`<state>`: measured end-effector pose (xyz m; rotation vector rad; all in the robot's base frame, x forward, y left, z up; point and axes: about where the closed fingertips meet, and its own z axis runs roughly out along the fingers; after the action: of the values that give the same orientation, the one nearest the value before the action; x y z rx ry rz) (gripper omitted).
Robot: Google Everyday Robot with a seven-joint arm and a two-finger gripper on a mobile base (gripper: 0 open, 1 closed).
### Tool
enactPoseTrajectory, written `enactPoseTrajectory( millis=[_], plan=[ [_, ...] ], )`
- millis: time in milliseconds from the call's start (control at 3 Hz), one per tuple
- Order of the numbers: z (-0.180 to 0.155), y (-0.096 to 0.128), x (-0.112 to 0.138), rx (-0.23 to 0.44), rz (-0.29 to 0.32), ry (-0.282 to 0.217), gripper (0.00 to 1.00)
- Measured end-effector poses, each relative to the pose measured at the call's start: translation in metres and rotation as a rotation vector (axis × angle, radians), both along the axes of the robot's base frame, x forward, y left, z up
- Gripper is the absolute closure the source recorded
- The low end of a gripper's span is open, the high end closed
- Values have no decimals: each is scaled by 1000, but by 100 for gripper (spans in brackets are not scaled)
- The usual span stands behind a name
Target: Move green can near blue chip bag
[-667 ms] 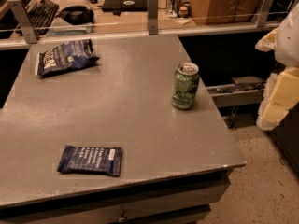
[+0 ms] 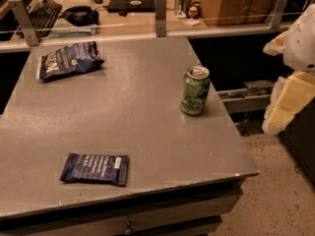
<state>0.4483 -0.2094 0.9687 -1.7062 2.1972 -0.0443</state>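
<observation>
The green can (image 2: 195,91) stands upright near the right edge of the grey table (image 2: 142,132), with dark swirly markings and a silver top. The blue chip bag (image 2: 69,61) lies puffy and wrinkled at the table's far left corner, with white lettering. My gripper (image 2: 288,104) is pale yellow and white. It hangs off the table's right side, well to the right of the can and higher than its top, touching nothing.
A flat dark blue bar packet (image 2: 96,169) lies near the table's front left. A rail with metal posts (image 2: 160,14) runs along the back edge. Behind it is a desk with a keyboard (image 2: 42,11), a laptop and distant cans (image 2: 183,0). Speckled floor lies to the right.
</observation>
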Motion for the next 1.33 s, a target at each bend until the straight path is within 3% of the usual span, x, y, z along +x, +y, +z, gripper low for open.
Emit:
enactPoseTrajectory(
  millis=[1000,1333],
  plan=[
    [-44,55,78,363,82,-5,0],
    [-55,76,91,486,98,2,0]
  ],
)
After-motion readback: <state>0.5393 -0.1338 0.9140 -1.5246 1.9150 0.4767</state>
